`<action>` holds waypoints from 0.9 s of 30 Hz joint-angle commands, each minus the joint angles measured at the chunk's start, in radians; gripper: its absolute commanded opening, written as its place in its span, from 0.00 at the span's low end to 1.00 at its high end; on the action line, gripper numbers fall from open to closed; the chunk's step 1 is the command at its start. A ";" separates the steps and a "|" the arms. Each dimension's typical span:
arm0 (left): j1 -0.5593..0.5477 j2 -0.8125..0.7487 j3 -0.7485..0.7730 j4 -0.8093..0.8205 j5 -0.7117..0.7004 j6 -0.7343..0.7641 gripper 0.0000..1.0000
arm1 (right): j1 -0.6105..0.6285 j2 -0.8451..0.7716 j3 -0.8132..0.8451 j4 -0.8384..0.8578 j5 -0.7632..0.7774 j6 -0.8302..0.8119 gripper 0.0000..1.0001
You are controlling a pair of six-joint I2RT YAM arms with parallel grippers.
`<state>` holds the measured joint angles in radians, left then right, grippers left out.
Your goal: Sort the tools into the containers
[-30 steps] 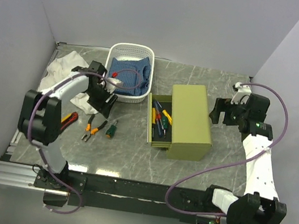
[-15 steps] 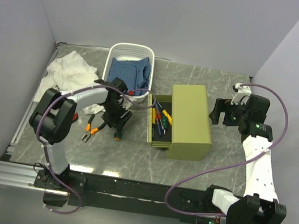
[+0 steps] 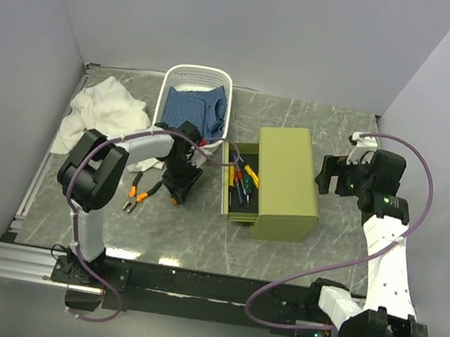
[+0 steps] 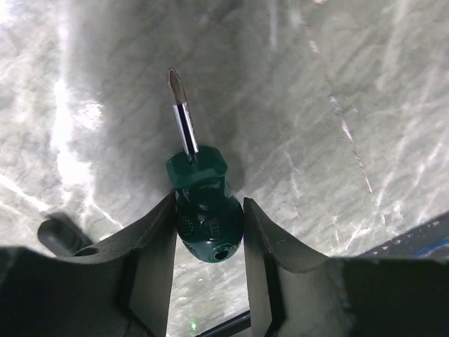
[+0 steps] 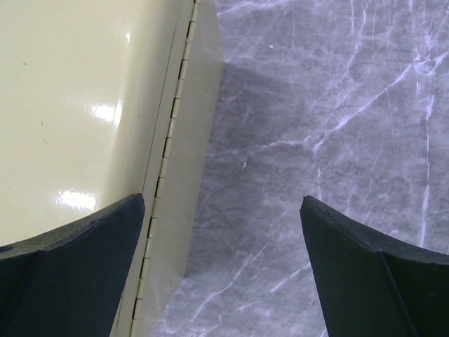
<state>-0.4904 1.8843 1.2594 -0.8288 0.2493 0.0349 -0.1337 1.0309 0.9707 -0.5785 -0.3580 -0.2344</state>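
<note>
We are closing on the green stubby screwdriver.
Our left gripper, beside the white basket a second ago, is now pinching the green stubby screwdriver by its handle on the table, between the pliers and the olive-green drawer chest; a lift looks next. Our right gripper is hanging wide and empty beside the chest.

From above, the left fingers hide the green screwdriver.

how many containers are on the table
2: the white basket at the back, left of centre, and the olive drawer chest to its right, mid-table. None looks hidden.
</note>
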 commanded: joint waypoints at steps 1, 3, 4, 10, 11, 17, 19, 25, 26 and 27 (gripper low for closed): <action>0.013 -0.083 0.026 -0.006 0.115 -0.007 0.11 | -0.004 -0.028 -0.015 0.023 0.013 -0.025 1.00; 0.015 -0.125 0.067 -0.041 0.203 -0.027 0.01 | -0.004 -0.025 -0.012 0.023 0.013 -0.028 1.00; 0.015 -0.137 0.080 -0.046 0.223 -0.033 0.01 | -0.004 -0.022 -0.010 0.023 0.013 -0.026 1.00; 0.013 -0.189 0.247 0.092 0.329 -0.214 0.01 | -0.006 -0.002 0.016 0.023 0.001 -0.013 1.00; 0.013 -0.194 0.262 0.138 0.355 -0.246 0.01 | -0.004 0.001 0.022 0.023 -0.001 -0.010 1.00; -0.003 -0.119 0.329 0.407 0.553 -0.506 0.01 | -0.004 0.003 0.045 0.006 -0.006 -0.013 1.00; -0.013 -0.070 0.334 0.425 0.597 -0.524 0.01 | -0.004 -0.002 0.049 -0.003 -0.004 -0.011 1.00; -0.049 -0.056 0.261 0.516 0.731 -0.547 0.11 | -0.004 -0.002 0.060 -0.021 -0.024 -0.011 1.00; -0.059 -0.059 0.264 0.501 0.713 -0.512 0.20 | -0.004 -0.005 0.053 -0.012 -0.022 -0.006 1.00; -0.066 -0.065 0.261 0.475 0.706 -0.503 0.25 | -0.006 -0.008 0.049 -0.008 -0.024 -0.002 1.00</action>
<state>-0.5163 1.8442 1.5146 -0.3870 0.8677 -0.4885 -0.1337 1.0336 0.9878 -0.6010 -0.3649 -0.2443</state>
